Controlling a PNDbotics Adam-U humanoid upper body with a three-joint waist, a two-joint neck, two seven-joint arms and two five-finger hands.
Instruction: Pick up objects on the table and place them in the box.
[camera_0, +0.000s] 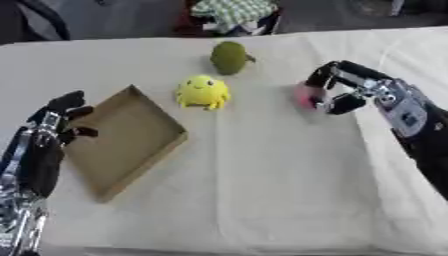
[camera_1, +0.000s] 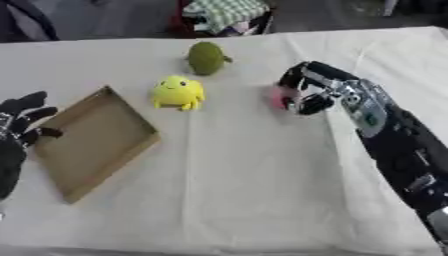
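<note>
Shallow brown cardboard box (camera_0: 131, 135), round yellow plush toy (camera_0: 203, 91) and olive-green rounded plush (camera_0: 229, 57) on cloth-covered worktop (camera_0: 262, 190). Right hand (camera_0: 337, 92) curled around a small pink object (camera_0: 304, 95). Left hand (camera_0: 57, 120) beside the box, fingers relaxed, empty.

Right robot hand (camera_0: 337, 92) has black fingers and a silver, grey-panelled wrist behind it; left robot hand (camera_0: 61, 117) is black too, with a silver-jointed forearm below it.

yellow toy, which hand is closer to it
Right. The right hand is curled round a pink thing just right of the yellow toy; the left hand rests beside the box, farther off.
</note>
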